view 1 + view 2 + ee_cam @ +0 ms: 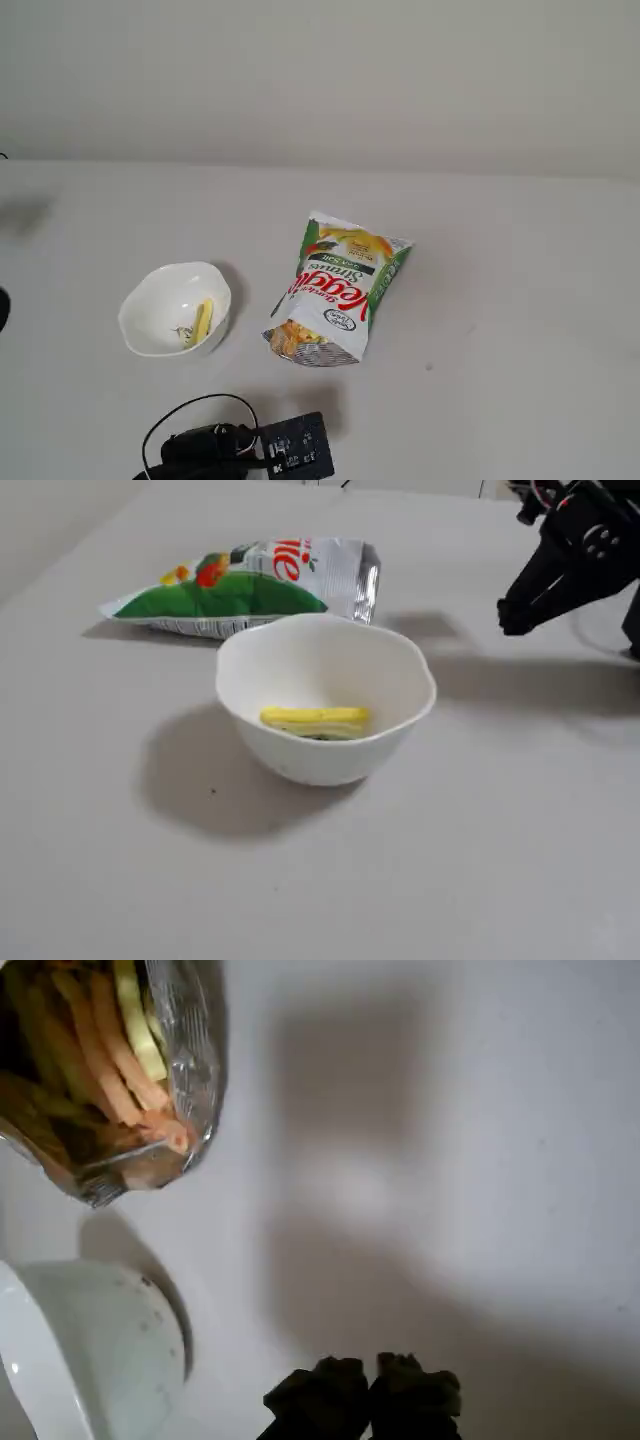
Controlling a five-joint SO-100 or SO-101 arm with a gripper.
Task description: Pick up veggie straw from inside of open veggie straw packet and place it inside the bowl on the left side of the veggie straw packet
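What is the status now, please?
Gripper shut, empty, raised beside the packet. Yellow veggie straws in the white bowl. Veggie straw packet open, more inside. Path clear.

A plain off-white wall (320,80) rises behind a pale grey tabletop (520,330). The light is soft, with blurred shadows lying across the table surface.

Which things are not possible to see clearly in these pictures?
- Arm: cut off by the bottom edge in a fixed view.
- Packet in the wrist view: cropped by the top-left corner; deeper straws are dark.
- Gripper: blurred; it looks shut and empty.
- Bowl: interior faces away in the wrist view.
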